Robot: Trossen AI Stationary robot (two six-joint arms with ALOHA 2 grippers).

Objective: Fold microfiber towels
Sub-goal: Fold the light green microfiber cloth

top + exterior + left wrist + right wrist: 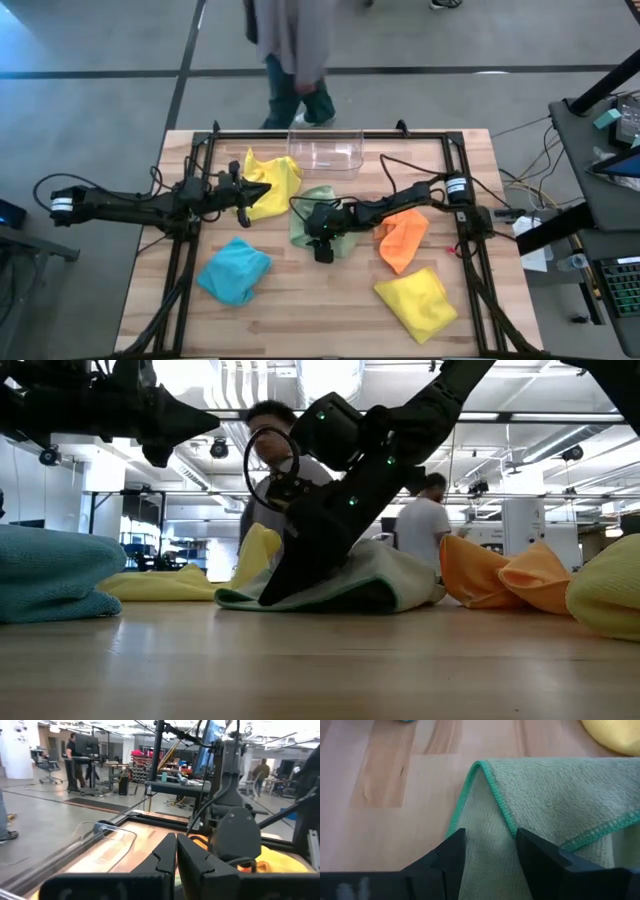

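Note:
A pale green towel (308, 222) lies crumpled at the table's middle, and one hemmed corner (479, 767) lies folded over a lower layer. My right gripper (490, 837) slants down over that towel's near edge, open, with its fingers on either side of the hem. My left gripper (175, 856) is shut and held above the table, beside a yellow towel (272, 182) at the far left. An orange towel (402, 240), a second yellow towel (416, 302) and a light blue towel (235, 272) lie bunched on the wood. My right gripper's open fingers (451, 851) come slanting down from the table's right onto the pale green towel near its folded-over hem (510, 827). I cannot tell whether the tips touch the cloth. The towel lies bunched on the table.
A clear plastic bin (325, 150) stands at the far edge's middle. A black frame (440, 135) runs around the work area. A person (290, 50) stands just beyond the far edge. Bare wood (320, 310) lies between the blue and near yellow towels.

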